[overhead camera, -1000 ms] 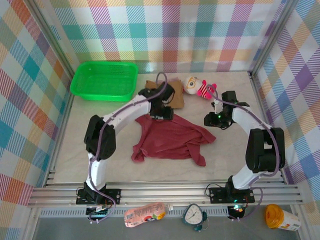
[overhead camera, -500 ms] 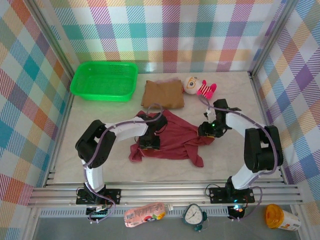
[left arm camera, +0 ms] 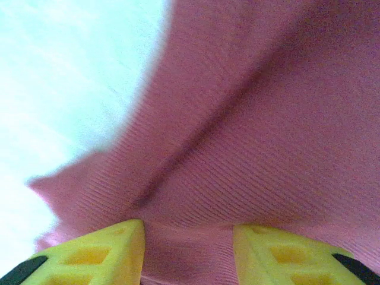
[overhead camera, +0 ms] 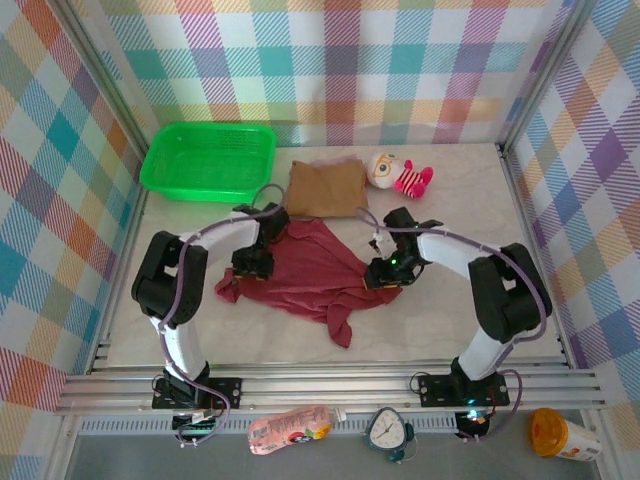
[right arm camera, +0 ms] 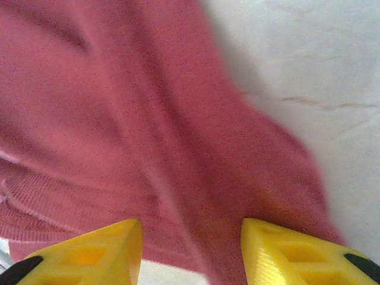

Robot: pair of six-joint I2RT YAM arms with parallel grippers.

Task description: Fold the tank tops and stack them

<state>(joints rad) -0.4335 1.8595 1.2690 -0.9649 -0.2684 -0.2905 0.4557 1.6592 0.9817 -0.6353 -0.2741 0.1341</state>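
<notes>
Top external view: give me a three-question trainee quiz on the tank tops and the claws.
1. True or false: the folded tan tank top lies inside the green basket.
2. Which thing are the left claw and the right claw both at? A the tan tank top; B the maroon tank top; C the green basket.
3. Fill in: seen from above, the striped plush toy lies on the tan tank top's ___ side.
Key: 1 false, it lies on the table beside the basket; 2 B; 3 right.
</notes>
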